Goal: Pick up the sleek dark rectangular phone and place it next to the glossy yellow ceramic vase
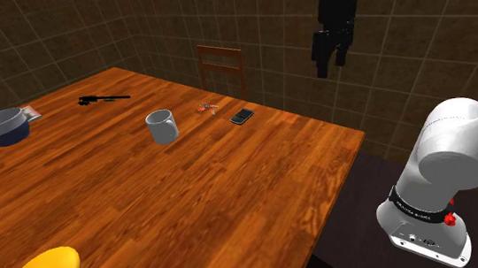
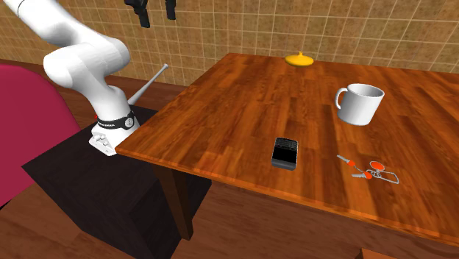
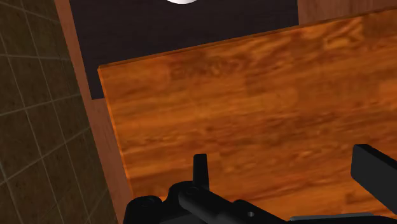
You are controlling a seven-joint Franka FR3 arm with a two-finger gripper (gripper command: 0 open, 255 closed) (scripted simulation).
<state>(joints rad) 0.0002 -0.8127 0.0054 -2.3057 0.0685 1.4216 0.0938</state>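
Two fingers of your pincer (image 3: pixel 286 172) stand wide apart, holding nothing, high over the wooden table's (image 3: pixel 254 102) corner; you have open air all round. Well below it lies the phone (image 2: pixel 285 153): flat, black, rectangular, dark-screened.

A white mug (image 1: pixel 163 126) stands on the wooden table (image 1: pixel 191 213). Orange-headed keys (image 1: pixel 207 107) lie near the mug; a blue bowl (image 1: pixel 0 127) and a black utensil (image 1: pixel 103 99) sit well apart from it.

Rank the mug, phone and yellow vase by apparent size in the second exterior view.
1. Mug
2. Phone
3. Yellow vase: farthest from the camera, so its true rank is unsure.
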